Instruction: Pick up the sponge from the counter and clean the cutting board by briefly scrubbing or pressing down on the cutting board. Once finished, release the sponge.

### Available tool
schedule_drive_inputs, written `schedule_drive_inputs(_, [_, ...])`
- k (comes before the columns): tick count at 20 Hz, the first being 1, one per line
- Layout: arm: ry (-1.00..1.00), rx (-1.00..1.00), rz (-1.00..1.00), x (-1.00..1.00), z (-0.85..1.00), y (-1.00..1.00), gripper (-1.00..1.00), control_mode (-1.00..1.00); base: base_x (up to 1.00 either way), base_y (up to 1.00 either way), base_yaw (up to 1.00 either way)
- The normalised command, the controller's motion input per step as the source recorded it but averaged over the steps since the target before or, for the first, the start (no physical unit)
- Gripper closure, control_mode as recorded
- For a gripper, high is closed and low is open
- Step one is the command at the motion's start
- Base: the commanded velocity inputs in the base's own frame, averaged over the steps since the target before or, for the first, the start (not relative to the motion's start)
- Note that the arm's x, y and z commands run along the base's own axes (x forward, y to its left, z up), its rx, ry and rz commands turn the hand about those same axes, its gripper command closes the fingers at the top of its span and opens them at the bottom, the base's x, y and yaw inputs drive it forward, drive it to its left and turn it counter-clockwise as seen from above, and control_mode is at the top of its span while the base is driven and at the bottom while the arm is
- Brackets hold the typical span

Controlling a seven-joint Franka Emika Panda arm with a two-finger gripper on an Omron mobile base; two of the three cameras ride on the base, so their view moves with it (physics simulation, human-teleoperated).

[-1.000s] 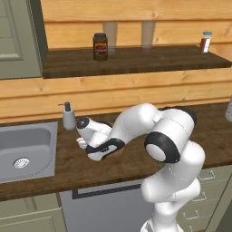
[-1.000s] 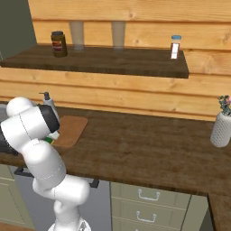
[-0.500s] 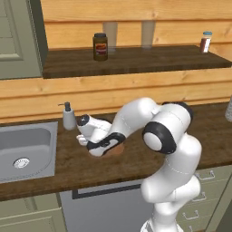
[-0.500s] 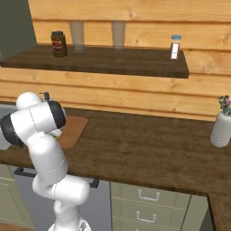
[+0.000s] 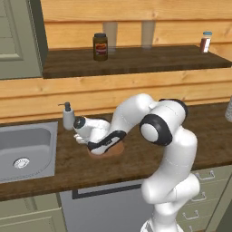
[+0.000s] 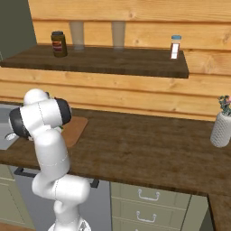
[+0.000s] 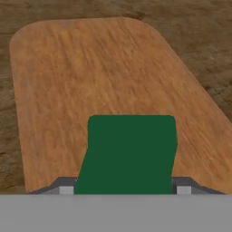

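Over the board (image 7: 113, 81), low above the desk (image 5: 136, 158), the gripper (image 7: 125, 190) is sitting with the sponge (image 7: 129, 154) between its fingers (image 7: 183, 190); the green top is filling the gap from one tip to the other, yet whether the jaws are clenching it or just letting go I cannot tell; the sponge looks to be lying on or just above the near part of the board, inside its edges on both sides.

Outward, in the left base view, the arm is reaching down and leftward, its hand covering most of the board; a soap bottle (image 5: 68, 116) is standing just beyond it, and the sink (image 5: 27, 152) is lying further left.

The risk, as I judge it: if the fingers are clinging as the hand lifts, the sponge may be dragged off the near edge onto the desk; a lift angled toward the bottle could knock it.

For room: the far half of the board is lying bare, and the desk to the right is open as far as the vase (image 6: 222, 128); the shelf (image 5: 131, 59) is sitting well above, so a straight rise looks free.
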Motion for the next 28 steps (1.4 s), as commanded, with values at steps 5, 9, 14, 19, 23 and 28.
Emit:
schedule_drive_inputs(5, [-0.23, -0.06, 0.0, 0.08, -0.55, 0.02, 1.0, -1.0, 0.0, 0.0, 0.0])
schedule_drive_inputs(9, [-0.06, 0.0, 0.0, 0.31, -0.21, 0.0, 1.0, -1.0, 0.0, 0.0, 0.0])
schedule_drive_inputs(14, [-0.03, 0.0, 0.0, 0.35, -0.17, 0.0, 1.0, -1.0, 0.0, 0.0, 0.0])
schedule_drive_inputs(19, [-0.03, 0.0, 0.0, 0.38, -0.19, 0.0, 1.0, -1.0, 0.0, 0.0, 0.0])
schedule_drive_inputs(23, [-0.1, 0.0, 0.0, 0.43, -0.26, -0.02, 1.0, -1.0, 0.0, 0.0, 0.0])
schedule_drive_inputs(28, [-0.15, 0.0, 0.0, 0.44, -0.3, -0.19, 1.0, -1.0, 0.0, 0.0, 0.0])
